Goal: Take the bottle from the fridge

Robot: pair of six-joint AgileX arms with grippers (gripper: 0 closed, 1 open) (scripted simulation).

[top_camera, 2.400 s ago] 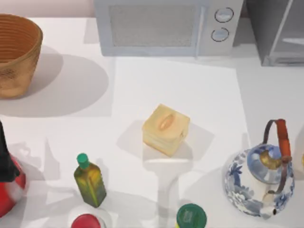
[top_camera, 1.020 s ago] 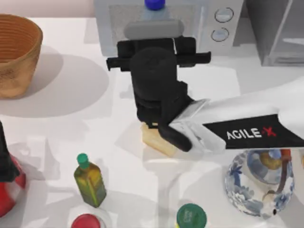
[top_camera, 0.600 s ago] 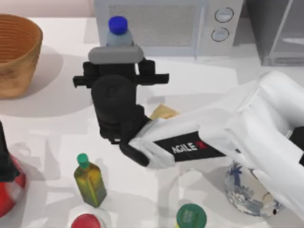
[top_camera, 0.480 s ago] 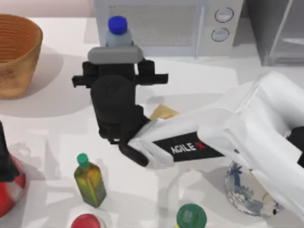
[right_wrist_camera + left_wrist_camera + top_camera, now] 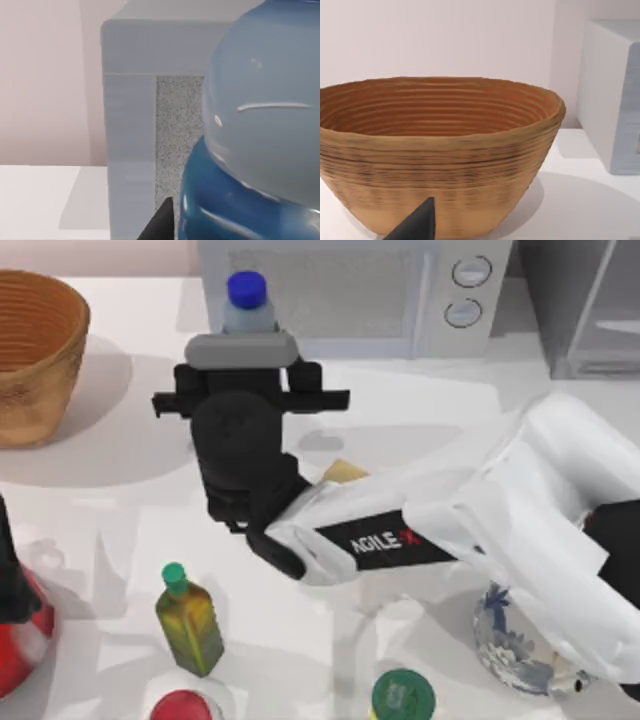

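1. Bottle [image 5: 247,302] first: it is out of the fridge [image 5: 590,305] and well apart from it, over the counter's [image 5: 110,510] left-centre, in front of the microwave's [image 5: 340,295] left corner.
2. Nearest in the top view stand an olive bottle [image 5: 190,620], a green lid [image 5: 403,695] and a blue-patterned teapot [image 5: 515,655], all well apart from the carried bottle.
3. Right tool [image 5: 243,352] is clamped on the bottle below its neck; the right wrist view shows the pale body [image 5: 265,100] right up against the camera.
4. Orientation: the long axis looks upright, blue cap [image 5: 247,286] on top, with little tilt that I can make out.
5. Progress, as I judge it: taking it from the fridge is done; what seems left is setting it down on a bare patch of counter and letting go.
6. Left tool [image 5: 417,226] is parked beside the basket [image 5: 435,150] at far left; I cannot tell how its fingers are set.
7. Farthest back sit the microwave and, at far right, the fridge.
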